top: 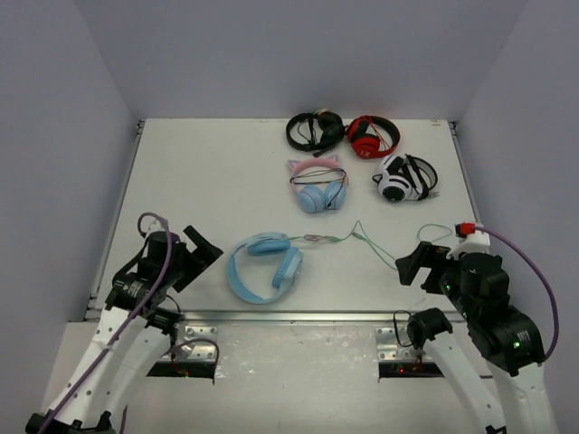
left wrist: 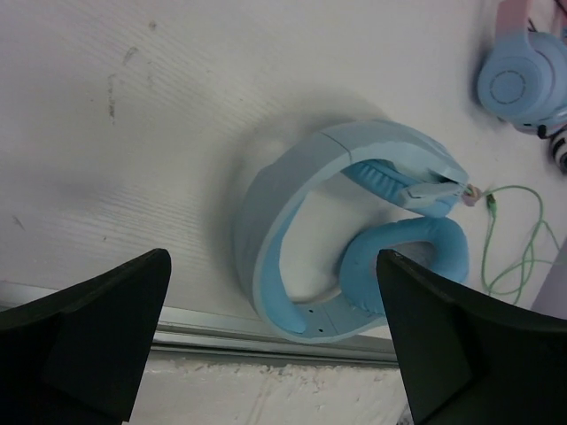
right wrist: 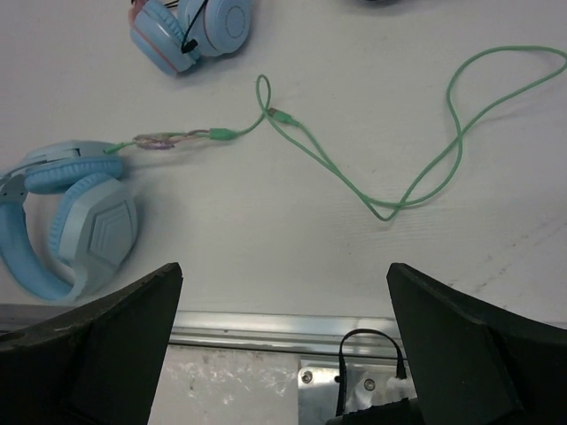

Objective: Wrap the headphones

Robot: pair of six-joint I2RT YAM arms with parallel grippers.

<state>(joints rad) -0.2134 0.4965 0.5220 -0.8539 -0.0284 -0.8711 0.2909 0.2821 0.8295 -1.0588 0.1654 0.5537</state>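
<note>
Where the white, faintly ribbed table (top: 199, 172) meets its metal edge rail (right wrist: 257, 329), the headphones (top: 264, 268) are seen lying flat near the front edge: a smooth, light blue plastic headband is curved into an open arc, and two round padded cups are folded inward, one with a hexagonal facet on its outer shell. From the upper cup a thin green cable (top: 384, 249) is trailed to the right in loose, unwrapped loops across the table top. The left gripper (top: 204, 248) is positioned just left of the headband, its matte black, wedge-shaped fingers (left wrist: 97, 328) spread wide with nothing between them; in its wrist view the headphones are framed in the gap, beyond the tips and untouched. The right gripper (top: 412, 263) is likewise spread wide and empty, well to the right of the cups and near the cable's far loops, which are seen ahead of its fingers without contact
</note>
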